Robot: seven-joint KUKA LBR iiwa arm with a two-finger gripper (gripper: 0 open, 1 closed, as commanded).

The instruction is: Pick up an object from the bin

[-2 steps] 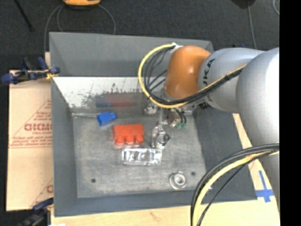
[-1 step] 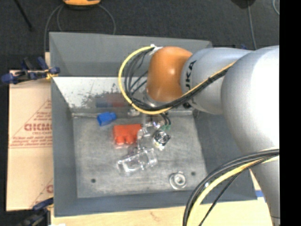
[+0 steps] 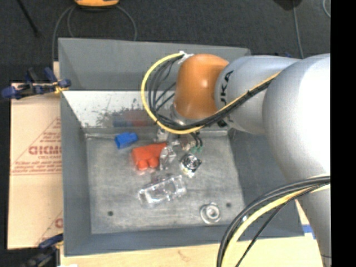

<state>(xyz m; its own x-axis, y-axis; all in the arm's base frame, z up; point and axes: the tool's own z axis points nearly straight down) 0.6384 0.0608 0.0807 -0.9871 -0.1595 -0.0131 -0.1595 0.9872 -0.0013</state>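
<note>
The grey arm (image 3: 278, 99) is the biggest thing here, coming in from the right of the camera view. It carries black lettering (image 3: 225, 87) on its side, of which "UKA" can be read. Under it sits the grey metal bin (image 3: 78, 166), its floor scuffed and speckled, with a handful of loose bits lying in it.

An orange cover (image 3: 197, 85) caps the wrist, and a yellow cable (image 3: 146, 88) loops round it with darker cables. These hang above and to the right of the red block (image 3: 147, 156) and hide part of the bin's back wall.

The tool (image 3: 171, 153) is down in the bin just beside the red block's right edge. From where I stand I cannot tell whether it is wide or narrow, or whether it grips anything.

Below the red block lies a clear plastic piece (image 3: 162, 189). Near the block, above and to its left, is a blue block (image 3: 125, 140). A shiny round piece (image 3: 190, 163) sits to the red block's right, past the tool. A small metal ring (image 3: 210, 212) lies well apart, lower right.
</note>
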